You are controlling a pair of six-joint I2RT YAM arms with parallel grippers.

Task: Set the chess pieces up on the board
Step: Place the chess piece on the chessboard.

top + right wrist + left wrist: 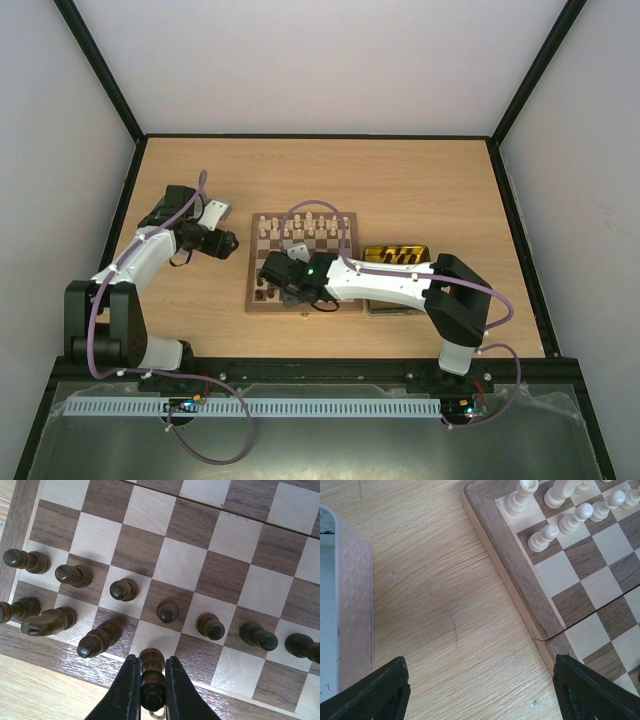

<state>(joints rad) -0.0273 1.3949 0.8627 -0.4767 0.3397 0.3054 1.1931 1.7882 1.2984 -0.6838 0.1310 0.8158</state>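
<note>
From above, the right arm [380, 280] hides much of the square checked wooden board [252, 265]'s near half; the tiny turned wooden chess pieces [305, 228] are too small to tell apart. The silver embossed tin lid [355, 605] runs off the left wrist view. The right gripper [151, 666]'s fingers cover the sides of the clamped dark brown piece [151, 656].

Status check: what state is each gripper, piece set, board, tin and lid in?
board, unfolded flat.
left gripper, open, empty.
right gripper, shut on dark piece.
pale pieces, standing on board.
dark pawns, standing in row.
tin, open.
lid, off, on table.
</note>
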